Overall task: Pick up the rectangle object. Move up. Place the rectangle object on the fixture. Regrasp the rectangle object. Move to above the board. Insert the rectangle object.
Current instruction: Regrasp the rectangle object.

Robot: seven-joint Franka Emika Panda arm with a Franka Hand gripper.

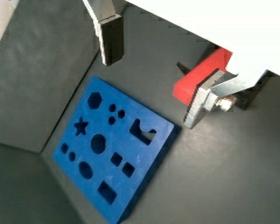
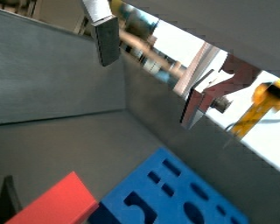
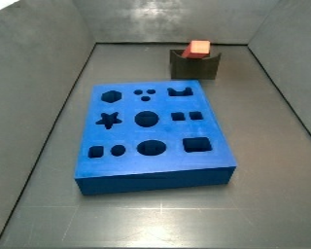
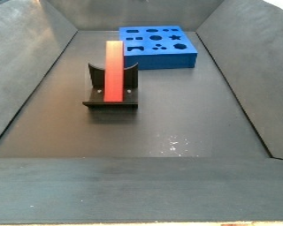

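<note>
Regrasp looks like the step in hand: the bar (image 4: pixel 113 69) rests in the notch of the fixture (image 4: pixel 110 99) and nothing holds it. In a side view it lies at a slant, its long axis running from the near edge of the bench (image 4: pixel 179 115) away toward the board (image 4: pixel 159 44); from the other side only its square end (image 3: pixel 196 48) shows above the fixture (image 3: pixel 194 64), so that camera looks straight down its length.

The gripper shows only in the wrist views (image 1: pixel 152 72), and neither side view catches it, so it is probably well above the bench. Its fingers (image 1: pixel 108 39) stand wide apart with nothing between them. The bar (image 1: pixel 201 73) shows just beside one finger in that view, though how far below the fingers it sits cannot be read. The other wrist view has the gripper (image 2: pixel 149 74) spread likewise, with a red end of the bar (image 2: pixel 55 203) at the frame's edge next to the board (image 2: pixel 184 192).

To my eye the coming move turns on closing across the bar's narrow width.

All the board's cutouts (image 3: pixel 148 119) are empty, and the board (image 3: pixel 152 131) lies well apart from the fixture.
</note>
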